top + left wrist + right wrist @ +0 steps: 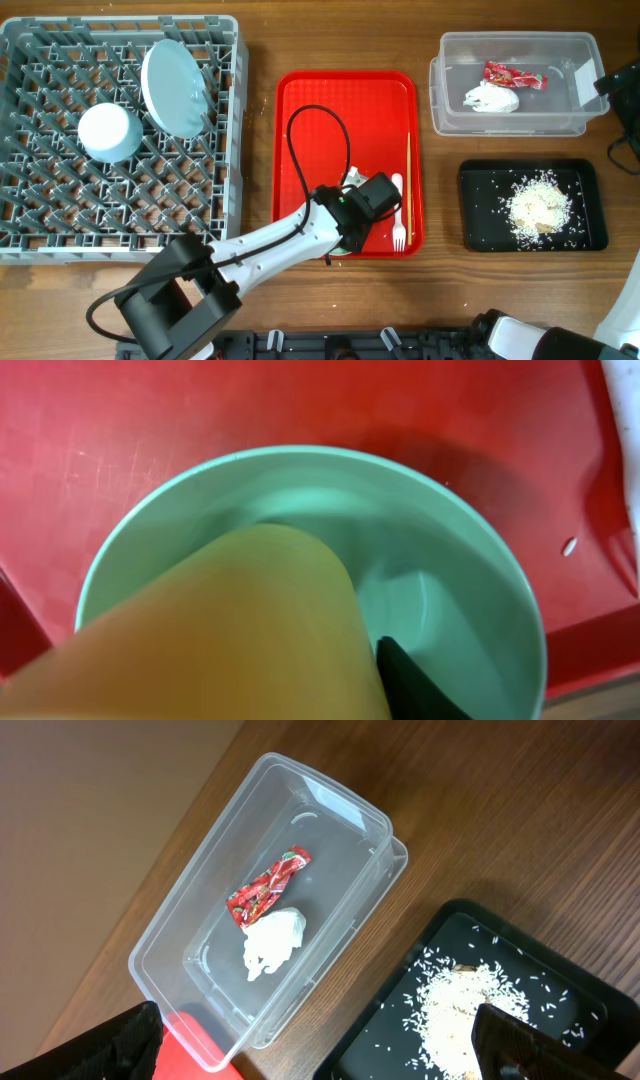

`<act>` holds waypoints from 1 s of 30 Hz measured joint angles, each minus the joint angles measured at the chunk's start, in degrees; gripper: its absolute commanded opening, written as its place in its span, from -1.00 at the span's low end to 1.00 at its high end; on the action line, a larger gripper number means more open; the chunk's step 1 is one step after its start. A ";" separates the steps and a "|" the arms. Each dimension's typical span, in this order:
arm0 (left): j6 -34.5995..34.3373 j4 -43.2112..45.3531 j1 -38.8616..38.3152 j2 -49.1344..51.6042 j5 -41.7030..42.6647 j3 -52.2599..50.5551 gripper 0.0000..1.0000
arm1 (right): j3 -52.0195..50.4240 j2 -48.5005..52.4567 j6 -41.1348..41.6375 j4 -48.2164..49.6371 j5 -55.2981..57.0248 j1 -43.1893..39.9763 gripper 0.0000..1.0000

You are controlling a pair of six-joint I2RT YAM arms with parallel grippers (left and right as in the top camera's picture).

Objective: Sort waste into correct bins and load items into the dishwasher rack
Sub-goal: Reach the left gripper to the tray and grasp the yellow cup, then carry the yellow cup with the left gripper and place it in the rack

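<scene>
In the left wrist view a blurred yellow shape covers part of the light green saucer-bowl (450, 560) on the red tray (150, 440). My left gripper (250, 700) is closing, one black finger (410, 685) in view and the other hidden. The overhead view shows that gripper (350, 232) at the tray's near edge. A white fork (398, 215) and chopsticks (408, 190) lie on the tray's right side. My right gripper (330, 1045) hangs open above the clear tub (180, 920) and the black tray (400, 1010), holding nothing.
The grey dishwasher rack (30, 240) at left holds a pale blue plate (175, 88) and bowl (110, 132). The clear tub (515, 38) contains the red wrapper (513, 76) and white tissue (490, 98). Rice crumbs (540, 205) lie in the black tray (480, 230).
</scene>
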 measured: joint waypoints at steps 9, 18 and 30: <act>-0.46 4.61 0.00 0.00 0.00 -2.69 -0.92 | 0.00 0.00 0.00 -0.02 0.02 0.00 1.00; -2.67 4.31 0.17 -0.94 0.00 0.33 -0.92 | 0.00 0.00 0.00 0.00 0.02 0.00 1.00; -8.37 3.30 28.74 -25.49 9.70 2.97 -0.92 | 0.00 0.00 0.00 -0.02 0.02 0.00 1.00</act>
